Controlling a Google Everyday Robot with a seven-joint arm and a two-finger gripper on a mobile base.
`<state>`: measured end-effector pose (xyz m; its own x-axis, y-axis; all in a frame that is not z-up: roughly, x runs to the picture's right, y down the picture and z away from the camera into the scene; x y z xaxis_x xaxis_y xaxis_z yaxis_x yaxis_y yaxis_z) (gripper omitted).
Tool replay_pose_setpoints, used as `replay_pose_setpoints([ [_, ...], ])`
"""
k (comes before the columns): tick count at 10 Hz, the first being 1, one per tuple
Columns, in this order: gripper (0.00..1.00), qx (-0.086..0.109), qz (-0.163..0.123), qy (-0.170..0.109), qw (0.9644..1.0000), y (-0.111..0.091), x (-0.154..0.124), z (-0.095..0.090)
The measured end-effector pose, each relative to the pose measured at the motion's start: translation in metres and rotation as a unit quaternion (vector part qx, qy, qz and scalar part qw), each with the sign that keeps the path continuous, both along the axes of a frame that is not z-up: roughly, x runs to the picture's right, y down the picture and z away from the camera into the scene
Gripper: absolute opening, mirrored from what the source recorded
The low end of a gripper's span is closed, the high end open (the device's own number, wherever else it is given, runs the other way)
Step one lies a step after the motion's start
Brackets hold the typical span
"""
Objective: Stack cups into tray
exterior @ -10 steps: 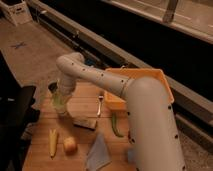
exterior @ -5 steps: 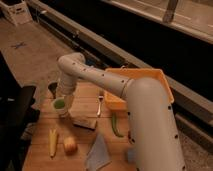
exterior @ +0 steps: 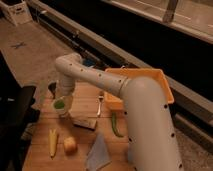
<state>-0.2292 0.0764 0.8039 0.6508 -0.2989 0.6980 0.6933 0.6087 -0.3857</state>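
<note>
My white arm reaches from the lower right across the wooden table (exterior: 85,102) and bends down at the left. Its gripper (exterior: 60,103) hangs over the translucent green cup (exterior: 59,105), which stands near the table's left edge. The jaws look spread wide about the cup, and I cannot tell whether they touch it. A small dark shape (exterior: 51,88) just up-left of the gripper may be the brown cup. A white cup can be picked out, with green inside it. The yellow-orange tray (exterior: 162,82) stands at the table's far right, partly hidden behind my arm.
On the table's near part lie a yellow corn cob (exterior: 52,142), a yellow-orange block (exterior: 70,145), a grey-blue cloth (exterior: 98,153), a green pepper (exterior: 116,125) and a pale flat box (exterior: 85,123). A dark chair (exterior: 15,115) stands left of the table.
The gripper has stayed almost still at the green cup. The green cup has gone down into the white cup. Nothing else on the table has shifted.
</note>
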Motion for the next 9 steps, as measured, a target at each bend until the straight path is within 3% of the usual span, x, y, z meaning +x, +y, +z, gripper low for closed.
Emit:
replay_pose_setpoints([
  [3,0.63,-0.017,0.001,0.008,0.9998,0.013,0.006,0.010],
  [6,0.63,-0.041,0.011,-0.003,0.9991,0.024,0.008,0.025],
  [8,0.53,-0.050,0.016,-0.007,0.9986,0.033,0.009,0.034],
  [9,0.41,-0.047,0.017,-0.009,0.9987,0.033,0.004,0.037],
])
